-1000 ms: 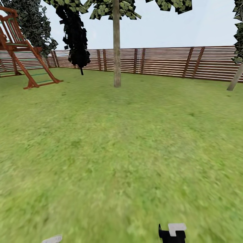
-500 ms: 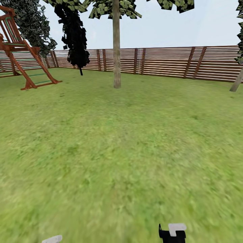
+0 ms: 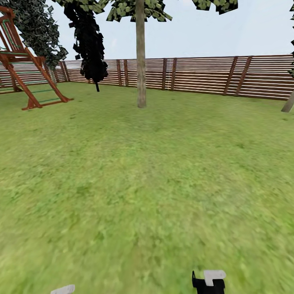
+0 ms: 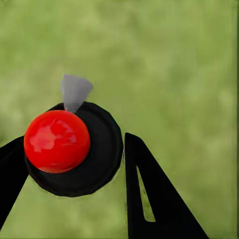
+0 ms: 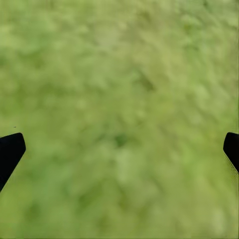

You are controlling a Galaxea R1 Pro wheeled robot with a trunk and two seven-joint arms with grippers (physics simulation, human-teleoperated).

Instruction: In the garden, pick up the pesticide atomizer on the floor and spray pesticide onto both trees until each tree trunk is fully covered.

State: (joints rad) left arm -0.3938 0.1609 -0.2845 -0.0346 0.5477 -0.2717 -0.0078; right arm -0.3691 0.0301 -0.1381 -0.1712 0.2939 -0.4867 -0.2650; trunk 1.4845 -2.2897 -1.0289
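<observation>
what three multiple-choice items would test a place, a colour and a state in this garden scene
1. Where does the wooden climbing frame stand in the head view?
A. far left, by the fence
B. far right
C. centre foreground

2. What colour is the round cap on the pesticide atomizer?
A. blue
B. red
C. yellow

3. How does the right pincer stand?
A. shut on the atomizer
B. shut on a branch
C. open over grass

Key: 1 A, the frame sits at the left beside the fence. 2 B, the left wrist view shows a red ball on a black body between the left pincer fingers. 3 C, its fingertips are far apart, only lawn between.
</observation>
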